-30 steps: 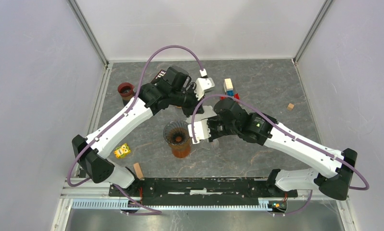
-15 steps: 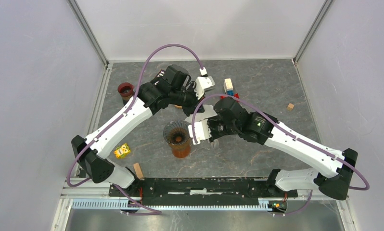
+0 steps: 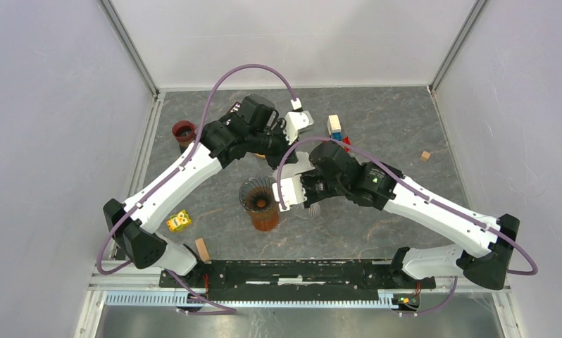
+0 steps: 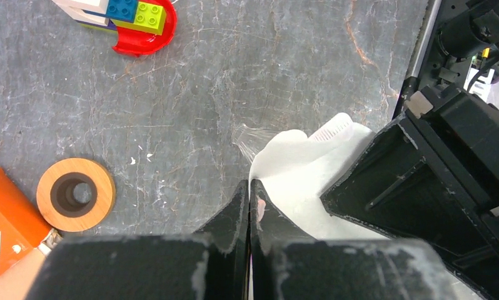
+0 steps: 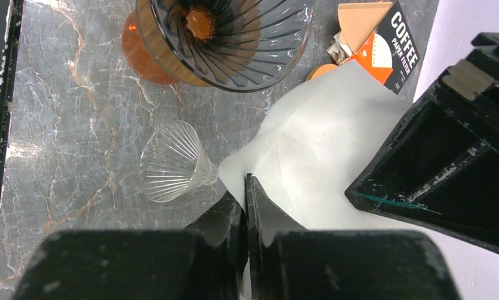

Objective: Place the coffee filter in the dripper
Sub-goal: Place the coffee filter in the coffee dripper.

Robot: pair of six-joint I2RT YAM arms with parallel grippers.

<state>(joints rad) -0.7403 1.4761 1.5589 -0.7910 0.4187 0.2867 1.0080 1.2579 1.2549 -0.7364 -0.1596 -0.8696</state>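
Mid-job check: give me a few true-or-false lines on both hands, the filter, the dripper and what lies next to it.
1. The left hand is shut on the coffee filter. True.
2. The coffee filter sits inside the dripper. False: the dripper is empty, and the filter is held up beside it.
3. The right hand is wide open and holds nothing. False: it is shut on the same filter, so both hands grip it.
4. A clear ribbed glass cone lies on its side on the table near the dripper. True.
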